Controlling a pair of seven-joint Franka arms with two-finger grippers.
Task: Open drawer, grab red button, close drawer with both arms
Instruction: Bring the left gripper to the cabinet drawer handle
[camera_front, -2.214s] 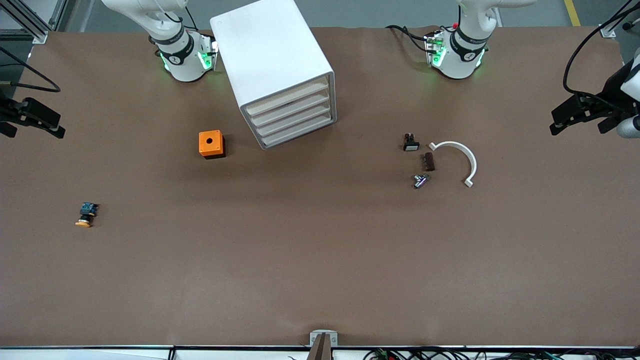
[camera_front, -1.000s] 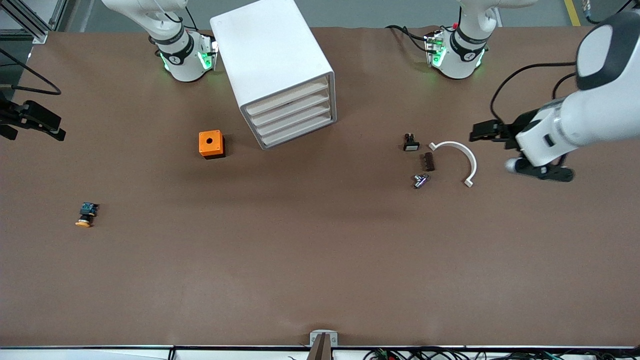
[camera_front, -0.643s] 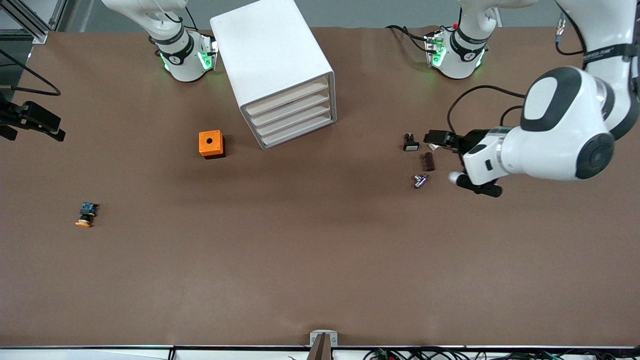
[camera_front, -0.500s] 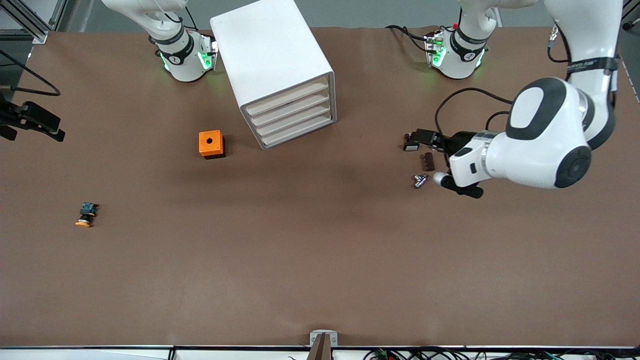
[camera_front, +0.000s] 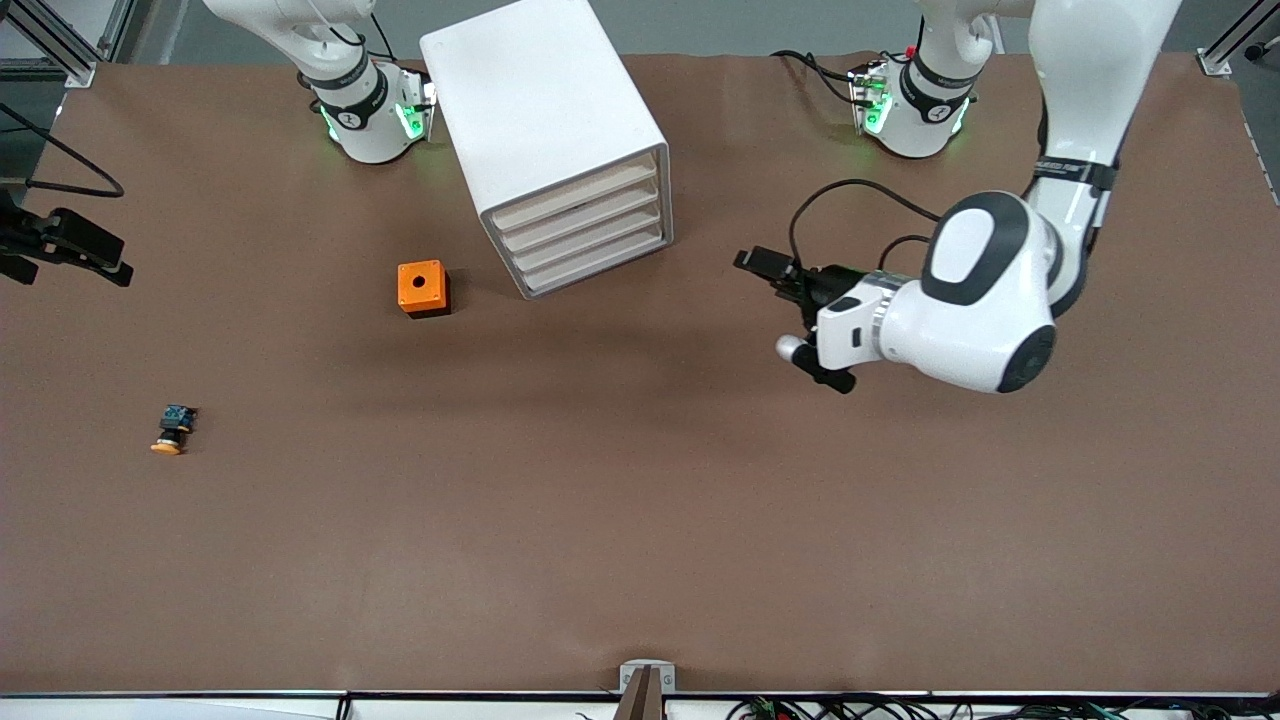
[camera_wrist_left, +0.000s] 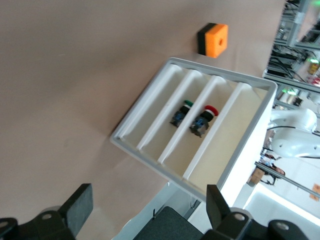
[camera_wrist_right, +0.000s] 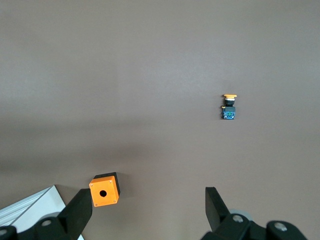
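Note:
The white cabinet stands near the robot bases, all four drawers pushed in; the uppermost drawer is shut. In the left wrist view the cabinet front shows a red-capped button inside, beside a green-capped one; I cannot tell which drawer holds it. My left gripper is open and empty, over the table in front of the cabinet, toward the left arm's end. My right gripper is open and empty, waiting over the table's edge at the right arm's end.
An orange box with a hole sits beside the cabinet toward the right arm's end. A yellow-capped button lies nearer the front camera. The left arm covers the table below it.
The left arm has swung in from the left arm's end toward the cabinet front, and now covers the small parts and the white arc there. The right arm has barely moved.

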